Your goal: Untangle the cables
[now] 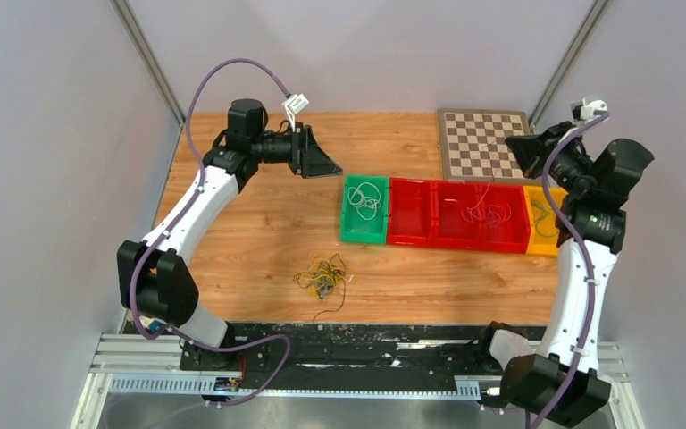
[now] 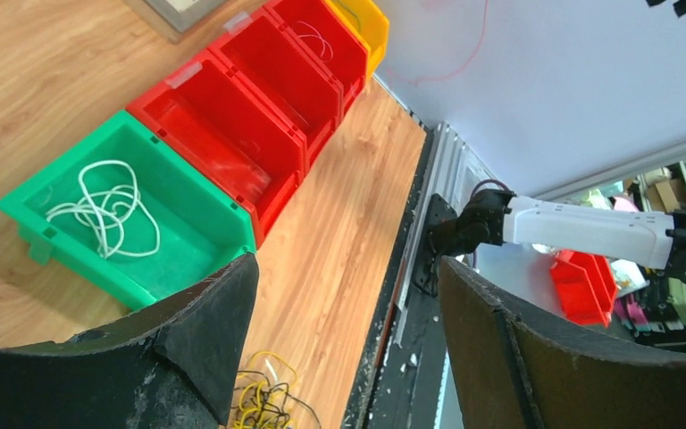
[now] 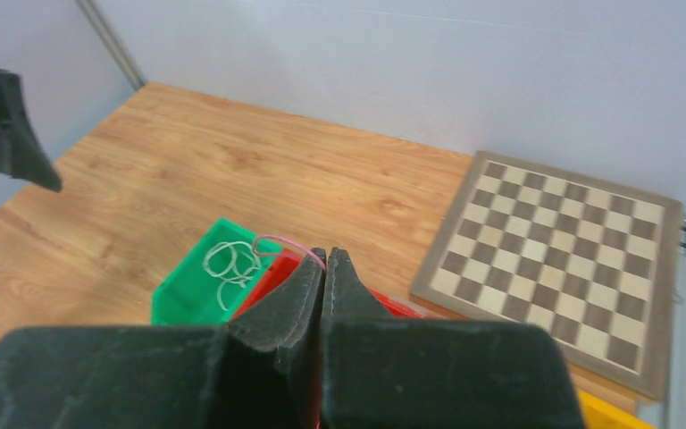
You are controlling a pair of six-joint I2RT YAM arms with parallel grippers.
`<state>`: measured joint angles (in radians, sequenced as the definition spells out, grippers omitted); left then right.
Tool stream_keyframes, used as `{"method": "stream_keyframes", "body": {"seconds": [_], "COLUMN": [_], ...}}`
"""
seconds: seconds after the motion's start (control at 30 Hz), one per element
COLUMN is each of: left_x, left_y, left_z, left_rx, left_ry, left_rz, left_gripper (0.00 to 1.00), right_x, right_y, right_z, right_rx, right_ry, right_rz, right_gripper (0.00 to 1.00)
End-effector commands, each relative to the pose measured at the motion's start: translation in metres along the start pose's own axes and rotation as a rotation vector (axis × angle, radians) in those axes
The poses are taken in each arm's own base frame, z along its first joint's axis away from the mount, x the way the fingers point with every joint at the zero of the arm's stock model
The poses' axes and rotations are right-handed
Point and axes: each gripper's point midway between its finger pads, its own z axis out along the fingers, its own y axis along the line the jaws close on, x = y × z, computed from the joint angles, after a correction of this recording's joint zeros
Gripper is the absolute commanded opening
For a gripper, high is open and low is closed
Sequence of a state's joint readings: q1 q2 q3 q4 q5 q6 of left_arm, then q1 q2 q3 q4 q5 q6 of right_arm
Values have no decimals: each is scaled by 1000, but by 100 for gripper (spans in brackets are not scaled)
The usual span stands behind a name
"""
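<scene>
The cables' snarl (image 1: 322, 275), mostly yellow and dark wires, lies on the wooden table in front of the bins; it also shows in the left wrist view (image 2: 263, 399). My left gripper (image 1: 326, 164) is open and empty, held high over the back left of the table, well apart from the snarl (image 2: 347, 261). My right gripper (image 1: 520, 147) is shut on a thin pink-red wire (image 3: 277, 241) that curls out of its tips (image 3: 325, 259), held above the red bins (image 1: 458, 239). A white wire (image 1: 366, 198) lies coiled in the green bin (image 1: 347, 234).
A row of bins runs across the middle right: green, red, then a yellow bin (image 1: 545, 243) with a dark wire in it. More thin wire lies in the right red bin. A chessboard (image 1: 482, 143) sits at the back right. Walls stand close on both sides.
</scene>
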<state>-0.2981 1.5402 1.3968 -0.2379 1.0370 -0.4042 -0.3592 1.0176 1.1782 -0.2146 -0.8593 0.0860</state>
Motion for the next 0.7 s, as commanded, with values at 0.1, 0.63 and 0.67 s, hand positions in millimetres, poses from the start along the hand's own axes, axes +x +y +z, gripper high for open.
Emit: {"method": "stream_keyframes", "body": {"seconds": [0.1,0.63,0.67], "left_x": [-1,13,14], "left_y": [-10,0,1], "left_z": [-2,-1,-1], "left_rx": [32,18,18], "left_ry": [-6,23,24], "left_rz": [57,56,58], "left_gripper": [80,79,79], "right_x": [5,155,162], "right_y": [-44,-135,-140], "right_z": [-7,-21,-25], "right_rx": [47,170,183], "right_ry": [55,366,385], "right_rz": [-73,-235,-242], "right_gripper": [0,0,0]}}
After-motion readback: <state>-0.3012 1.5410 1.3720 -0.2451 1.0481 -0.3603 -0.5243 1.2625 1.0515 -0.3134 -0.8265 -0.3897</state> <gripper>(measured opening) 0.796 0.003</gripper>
